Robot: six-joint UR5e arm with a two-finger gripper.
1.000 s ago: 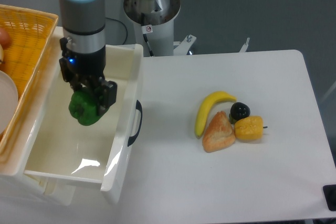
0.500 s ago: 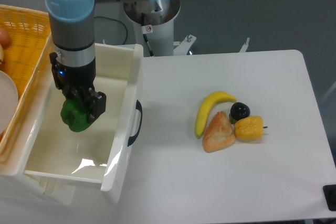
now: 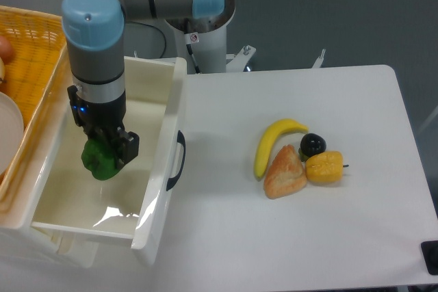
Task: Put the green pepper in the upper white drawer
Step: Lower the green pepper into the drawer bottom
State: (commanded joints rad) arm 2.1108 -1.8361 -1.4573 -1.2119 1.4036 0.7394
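The green pepper (image 3: 98, 161) is glossy dark green and hangs inside the upper white drawer (image 3: 157, 189), low over its floor on the left half. My gripper (image 3: 104, 152) points down at a slight tilt and is shut on the pepper, its dark fingers clamping the top and right side. The drawer stands pulled out at the table's left, with its dark curved handle (image 3: 178, 161) facing right. Whether the pepper touches the drawer floor cannot be told.
An orange woven basket (image 3: 37, 66) with a white plate sits left of the drawer. On the white table (image 3: 287, 237) lie a banana (image 3: 271, 143), a bread piece (image 3: 284, 173), a dark round fruit (image 3: 313, 144) and a yellow-orange pepper (image 3: 324, 167). The arm base (image 3: 198, 25) stands behind.
The gripper carried the green pepper leftward inside the drawer, then lowered slightly. The items on the table have not moved.
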